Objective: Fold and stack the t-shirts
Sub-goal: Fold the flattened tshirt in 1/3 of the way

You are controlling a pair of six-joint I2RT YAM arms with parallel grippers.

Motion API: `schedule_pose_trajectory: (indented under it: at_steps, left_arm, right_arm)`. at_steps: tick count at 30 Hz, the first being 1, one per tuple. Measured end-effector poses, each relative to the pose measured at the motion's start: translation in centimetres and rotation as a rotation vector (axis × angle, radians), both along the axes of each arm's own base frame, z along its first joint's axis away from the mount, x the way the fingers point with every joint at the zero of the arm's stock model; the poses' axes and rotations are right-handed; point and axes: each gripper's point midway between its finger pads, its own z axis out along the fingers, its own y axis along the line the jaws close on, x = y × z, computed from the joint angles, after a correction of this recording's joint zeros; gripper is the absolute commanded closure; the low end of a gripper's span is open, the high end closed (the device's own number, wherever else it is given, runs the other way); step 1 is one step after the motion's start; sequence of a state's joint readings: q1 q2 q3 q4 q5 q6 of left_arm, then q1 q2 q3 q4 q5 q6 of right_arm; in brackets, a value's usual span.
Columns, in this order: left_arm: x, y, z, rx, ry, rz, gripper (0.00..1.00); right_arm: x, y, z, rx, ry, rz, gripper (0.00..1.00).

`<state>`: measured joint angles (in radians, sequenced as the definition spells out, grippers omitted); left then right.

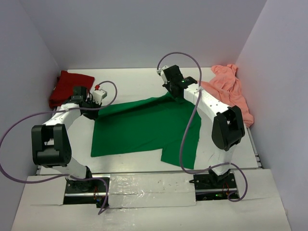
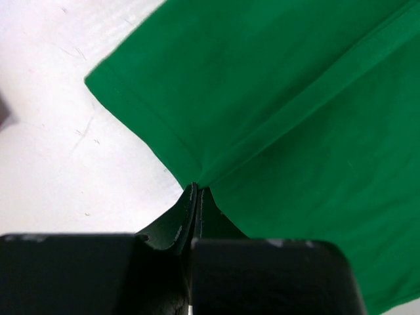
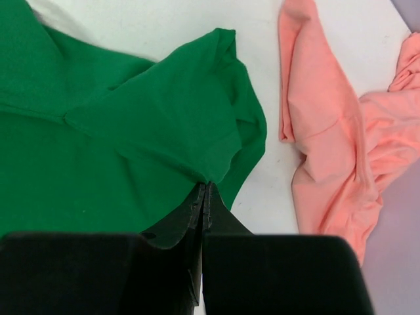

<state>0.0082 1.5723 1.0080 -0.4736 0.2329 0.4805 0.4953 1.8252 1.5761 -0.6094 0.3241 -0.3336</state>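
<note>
We grip green t-shirt (image 1: 144,127), mostly spread: left gripper (image 2: 195,191) pinched on left edge near far-left corner, right gripper (image 3: 205,187) pinched on far-right sleeve. No fold yet. Dark red t-shirt (image 1: 67,86) folded left of green, salmon-pink t-shirt (image 1: 231,91) crumpled right. Nothing stacked.

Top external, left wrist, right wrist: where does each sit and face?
Top external: above, behind the robot, facing down at the table; left arm, right arm show.
Left wrist: on that arm, looking past the shut left end effector at the green shirt.
Right wrist: likewise past the right end effector; pink shirt beside.
Shared: the green shirt.
</note>
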Motion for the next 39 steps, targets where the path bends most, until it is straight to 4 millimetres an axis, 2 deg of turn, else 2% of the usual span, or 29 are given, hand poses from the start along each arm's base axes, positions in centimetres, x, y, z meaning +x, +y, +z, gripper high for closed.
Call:
schedule_pose_trajectory:
  at_steps: [6, 9, 10, 18, 26, 32, 34, 35, 37, 39]
  left_arm:
    - [-0.9, 0.0, -0.3, 0.007, 0.015, -0.011, 0.99]
    - [-1.2, 0.1, -0.4, 0.018, 0.023, -0.027, 0.40]
    - [-1.3, 0.2, -0.5, 0.021, 0.027, -0.028, 0.02]
    - [-3.2, 0.1, -1.0, 0.016, 0.074, -0.026, 0.01]
    - [-3.2, -0.5, 2.4, -0.018, -0.019, -0.029, 0.01]
    - [-3.6, -0.8, 3.3, -0.035, -0.034, -0.023, 0.01]
    - [-3.9, -0.9, 3.5, -0.042, -0.032, -0.026, 0.01]
    - [-4.0, -1.0, 3.6, -0.045, -0.033, -0.027, 0.01]
    - [-4.3, -1.1, 3.7, -0.052, -0.032, -0.030, 0.01]
    - [-4.6, -1.2, 3.8, -0.057, -0.031, -0.033, 0.01]
  right_arm:
    - [-1.4, 0.2, -0.3, -0.001, 0.037, 0.005, 1.00]
    - [-2.0, 0.5, -0.5, 0.002, 0.056, 0.012, 1.00]
    - [-2.2, 0.6, -0.5, 0.002, 0.063, 0.015, 1.00]
    - [-4.2, 1.3, -1.5, 0.021, 0.134, 0.045, 1.00]
    - [-6.7, 2.0, -2.8, 0.064, 0.234, 0.071, 1.00]
    - [-8.9, 2.1, -4.3, 0.044, 0.318, 0.086, 1.00]
    - [-9.5, 2.2, -5.1, 0.033, 0.355, 0.092, 0.87]
    - [-9.8, 2.2, -5.7, 0.024, 0.377, 0.092, 0.77]
    - [-10.5, 2.1, -7.3, 0.005, 0.428, 0.097, 0.70]
    - [-11.4, 1.8, -9.1, -0.019, 0.481, 0.097, 0.67]
